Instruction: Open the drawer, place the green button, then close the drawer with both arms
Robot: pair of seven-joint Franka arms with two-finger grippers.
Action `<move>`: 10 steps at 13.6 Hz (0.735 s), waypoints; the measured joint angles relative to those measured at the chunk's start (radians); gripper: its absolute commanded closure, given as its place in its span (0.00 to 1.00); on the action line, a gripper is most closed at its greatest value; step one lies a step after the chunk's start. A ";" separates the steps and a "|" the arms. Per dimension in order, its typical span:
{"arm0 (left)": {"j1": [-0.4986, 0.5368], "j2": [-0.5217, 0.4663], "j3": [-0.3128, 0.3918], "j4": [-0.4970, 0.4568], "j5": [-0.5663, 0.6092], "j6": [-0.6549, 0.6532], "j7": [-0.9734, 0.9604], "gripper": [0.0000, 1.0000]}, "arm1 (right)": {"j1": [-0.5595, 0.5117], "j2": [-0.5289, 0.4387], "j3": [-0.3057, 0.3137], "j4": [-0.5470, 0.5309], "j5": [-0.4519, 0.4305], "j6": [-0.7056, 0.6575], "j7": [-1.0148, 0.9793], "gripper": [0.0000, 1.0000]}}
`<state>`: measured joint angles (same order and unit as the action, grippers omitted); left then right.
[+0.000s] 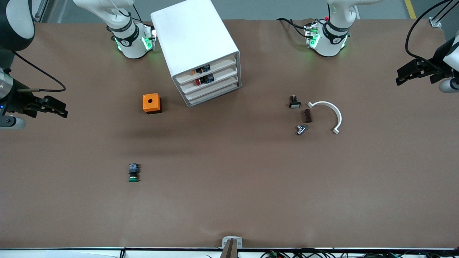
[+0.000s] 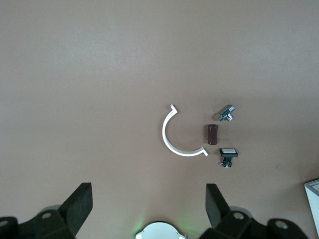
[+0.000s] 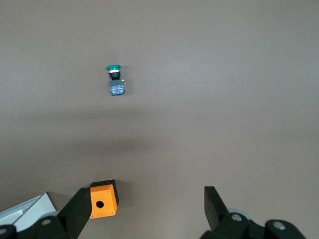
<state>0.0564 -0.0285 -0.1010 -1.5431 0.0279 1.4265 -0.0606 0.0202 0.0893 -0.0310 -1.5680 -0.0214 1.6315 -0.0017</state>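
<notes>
The button (image 1: 133, 172) lies nearer the camera than the orange box (image 1: 151, 103), which sits beside the cabinet (image 1: 196, 46).

Both arms wait high — left claw (image 1: 403, 76), right claw (image 1: 61, 109) open.
</notes>
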 measured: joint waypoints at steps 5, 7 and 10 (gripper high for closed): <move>-0.004 0.008 -0.001 0.001 0.000 0.000 0.000 0.00 | 0.000 0.000 0.001 0.000 0.000 0.000 0.000 0.00; -0.005 0.027 -0.001 0.007 0.000 0.000 0.000 0.00 | 0.000 0.000 0.002 0.000 0.000 0.000 0.000 0.00; -0.008 0.092 -0.005 0.013 0.000 0.002 0.000 0.00 | 0.002 0.000 0.004 0.000 0.000 -0.001 0.000 0.00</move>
<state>0.0487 0.0632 -0.1064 -1.5297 0.0276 1.4281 -0.0607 0.0218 0.0893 -0.0269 -1.5680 -0.0214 1.6308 -0.0019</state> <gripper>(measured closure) 0.000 0.000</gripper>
